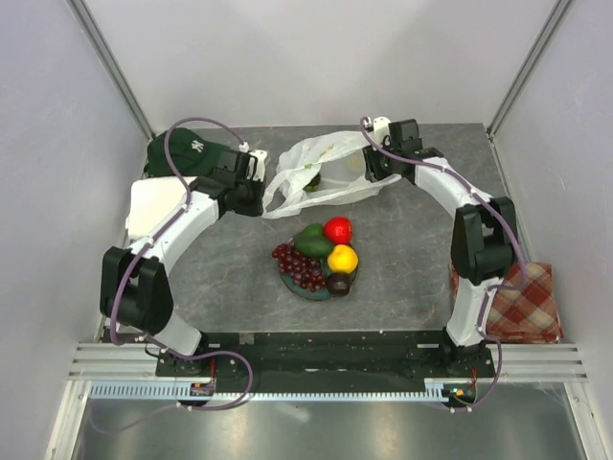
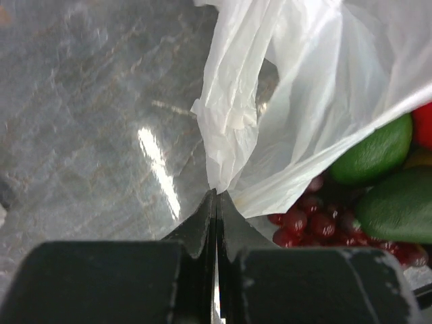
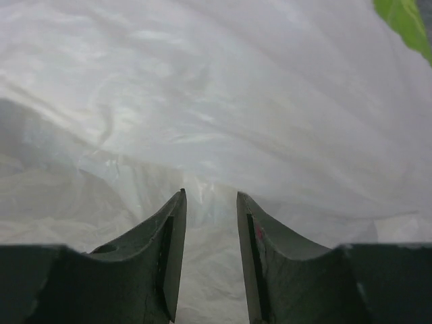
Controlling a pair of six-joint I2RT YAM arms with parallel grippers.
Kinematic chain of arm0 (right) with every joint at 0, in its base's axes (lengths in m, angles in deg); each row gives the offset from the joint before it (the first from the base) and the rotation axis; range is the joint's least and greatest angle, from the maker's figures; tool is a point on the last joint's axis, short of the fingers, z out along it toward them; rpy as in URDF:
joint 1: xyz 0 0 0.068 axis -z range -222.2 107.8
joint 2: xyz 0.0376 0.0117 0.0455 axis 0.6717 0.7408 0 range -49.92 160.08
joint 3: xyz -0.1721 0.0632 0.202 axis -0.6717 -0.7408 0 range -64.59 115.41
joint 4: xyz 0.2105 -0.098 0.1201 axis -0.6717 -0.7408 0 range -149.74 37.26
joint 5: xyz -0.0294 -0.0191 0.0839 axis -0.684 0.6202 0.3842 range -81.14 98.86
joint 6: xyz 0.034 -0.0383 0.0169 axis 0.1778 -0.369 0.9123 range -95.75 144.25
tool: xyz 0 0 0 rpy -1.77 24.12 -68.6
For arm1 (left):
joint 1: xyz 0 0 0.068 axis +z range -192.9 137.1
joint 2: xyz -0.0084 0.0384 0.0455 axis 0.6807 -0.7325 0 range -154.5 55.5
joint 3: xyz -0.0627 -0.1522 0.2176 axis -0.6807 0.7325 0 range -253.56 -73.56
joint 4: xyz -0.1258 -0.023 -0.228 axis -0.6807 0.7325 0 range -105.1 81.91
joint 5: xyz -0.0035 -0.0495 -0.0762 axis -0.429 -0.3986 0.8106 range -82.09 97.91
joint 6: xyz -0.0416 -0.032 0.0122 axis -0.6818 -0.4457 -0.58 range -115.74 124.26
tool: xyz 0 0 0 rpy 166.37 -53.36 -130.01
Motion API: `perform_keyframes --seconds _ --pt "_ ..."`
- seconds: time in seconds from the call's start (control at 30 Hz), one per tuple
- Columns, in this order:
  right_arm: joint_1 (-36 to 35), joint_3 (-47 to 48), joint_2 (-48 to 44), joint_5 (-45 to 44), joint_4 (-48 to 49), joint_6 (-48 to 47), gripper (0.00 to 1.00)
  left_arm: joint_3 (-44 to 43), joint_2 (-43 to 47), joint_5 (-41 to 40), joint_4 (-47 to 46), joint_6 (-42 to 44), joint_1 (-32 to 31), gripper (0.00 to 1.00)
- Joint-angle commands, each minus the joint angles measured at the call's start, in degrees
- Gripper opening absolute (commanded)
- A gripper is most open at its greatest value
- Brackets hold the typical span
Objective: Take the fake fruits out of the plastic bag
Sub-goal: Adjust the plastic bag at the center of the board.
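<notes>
The white plastic bag (image 1: 321,172) lies crumpled at the back centre, and a green piece (image 1: 311,179) shows through it. On the teal plate (image 1: 299,287) sit the grape bunch (image 1: 297,266), a green oval fruit (image 1: 313,240), the red apple (image 1: 337,229), the yellow-orange fruit (image 1: 342,258) and the dark fruit (image 1: 339,283). My left gripper (image 1: 261,196) is shut on a fold of the bag (image 2: 233,121) at its left end (image 2: 217,196); grapes (image 2: 304,223) and green fruit (image 2: 374,152) show past the bag's edge. My right gripper (image 1: 369,168) is partly open, tips against the bag film (image 3: 210,196); a green bit (image 3: 405,20) shows at top right.
A dark green cap (image 1: 187,151) lies at the back left, with a white object (image 1: 153,206) just in front of it under the left arm. A red checked cloth (image 1: 522,302) lies at the right edge. Grey walls close in on three sides.
</notes>
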Motion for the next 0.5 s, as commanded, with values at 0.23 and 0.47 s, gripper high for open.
perform_keyframes --seconds 0.23,0.47 --pt "-2.9 -5.9 -10.1 9.4 -5.4 -10.8 0.73 -8.6 -5.0 -3.7 -0.1 2.0 0.2 0.02" --pt "-7.1 7.5 2.1 6.8 -5.2 -6.2 0.89 -10.0 -8.0 -2.9 0.0 1.0 0.1 0.02"
